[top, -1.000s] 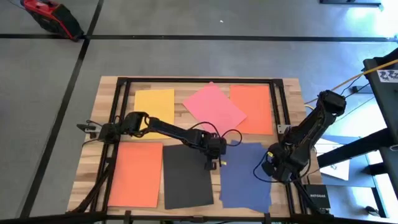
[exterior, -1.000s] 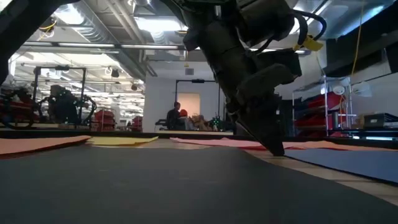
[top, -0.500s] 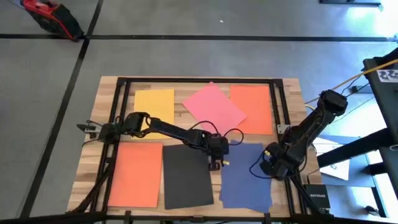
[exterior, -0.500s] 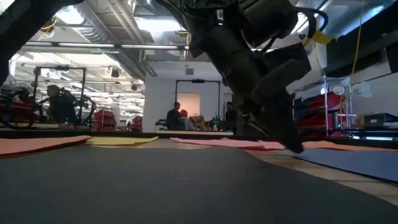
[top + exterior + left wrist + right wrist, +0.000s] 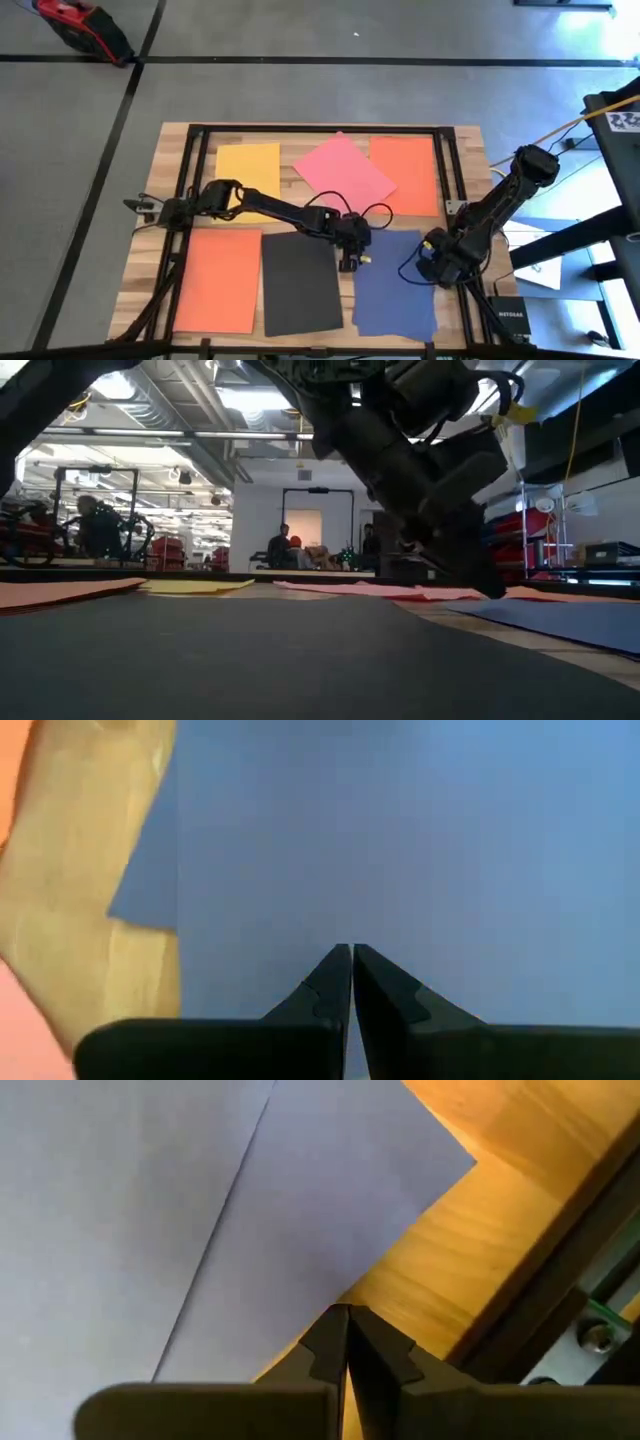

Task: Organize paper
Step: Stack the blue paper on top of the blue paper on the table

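Wooden table (image 5: 165,175) carries six sheets. Using the dark blue sheet (image 5: 395,285) as reference: black sheet (image 5: 300,283) just beside it, orange sheet (image 5: 218,280) beyond the black one; a second orange sheet (image 5: 405,175), pink sheet (image 5: 343,170) and yellow sheet (image 5: 249,168) along the far row. Left gripper (image 5: 349,262) sits at the blue sheet's edge nearest the black sheet, fingers (image 5: 322,988) pressed together, tips over blue paper. Right gripper (image 5: 432,268) at the blue sheet's opposite edge, fingers (image 5: 372,1352) pressed together, tips right at the paper's border with bare wood.
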